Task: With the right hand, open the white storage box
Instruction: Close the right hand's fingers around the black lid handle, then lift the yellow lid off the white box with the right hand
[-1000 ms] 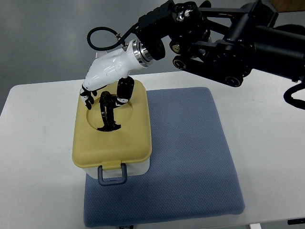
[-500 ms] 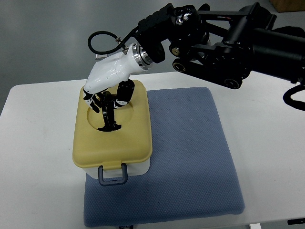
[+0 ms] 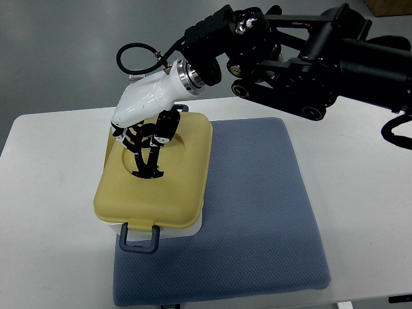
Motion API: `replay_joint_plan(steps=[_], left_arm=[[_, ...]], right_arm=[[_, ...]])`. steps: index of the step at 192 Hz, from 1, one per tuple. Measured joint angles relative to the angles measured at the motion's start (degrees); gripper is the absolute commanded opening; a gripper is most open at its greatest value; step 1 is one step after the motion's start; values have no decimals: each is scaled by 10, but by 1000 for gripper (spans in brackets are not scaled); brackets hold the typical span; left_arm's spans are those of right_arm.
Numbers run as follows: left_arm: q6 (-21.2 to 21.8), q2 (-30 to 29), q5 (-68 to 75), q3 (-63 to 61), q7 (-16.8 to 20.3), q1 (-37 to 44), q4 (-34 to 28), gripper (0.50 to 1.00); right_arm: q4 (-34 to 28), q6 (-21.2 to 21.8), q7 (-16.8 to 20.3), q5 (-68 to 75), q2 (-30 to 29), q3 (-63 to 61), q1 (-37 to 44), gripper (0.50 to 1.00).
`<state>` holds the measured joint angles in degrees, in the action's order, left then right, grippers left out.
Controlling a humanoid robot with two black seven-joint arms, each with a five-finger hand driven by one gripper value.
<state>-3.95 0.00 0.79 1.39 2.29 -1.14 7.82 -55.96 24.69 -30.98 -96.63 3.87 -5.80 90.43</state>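
The right hand, white-shelled with black fingers, reaches in from the upper right and sits directly over the round recess in the yellow lid. Its fingers are curled around the black carry handle, which stands upright out of that recess; the hand is closed on the handle, not merely touching it.

The lid spreads outward from that grip, with its long axis running from the far side toward the camera. It looks slightly askew over the white storage box, of which only a thin strip shows at the near edge, so the lid may already be lifting free, though the angle makes that hard to confirm. The dark grey latch hangs off the near short edge of the lid.

The box sits on the left part of a blue-grey mat, which lies on the white worktop. The left arm does not show anywhere.

The relation that matters: the handle is straight below the palm, at the lid's centre, so the pull has to go upward along the handle's own axis. A sideways pull would, I judge, drag the whole box across the mat rather than separate lid from base.
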Motion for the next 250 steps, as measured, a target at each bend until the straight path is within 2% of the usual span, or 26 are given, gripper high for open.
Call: replay_joint_plan(steps=[105, 250], left_arm=[[0, 0, 0, 0, 0, 0, 0, 1000], [0, 0, 0, 0, 0, 0, 0, 1000]], right_arm=[[2, -1, -4, 11, 15, -10, 5, 500], [31, -10, -11, 14, 122, -47, -7, 500]])
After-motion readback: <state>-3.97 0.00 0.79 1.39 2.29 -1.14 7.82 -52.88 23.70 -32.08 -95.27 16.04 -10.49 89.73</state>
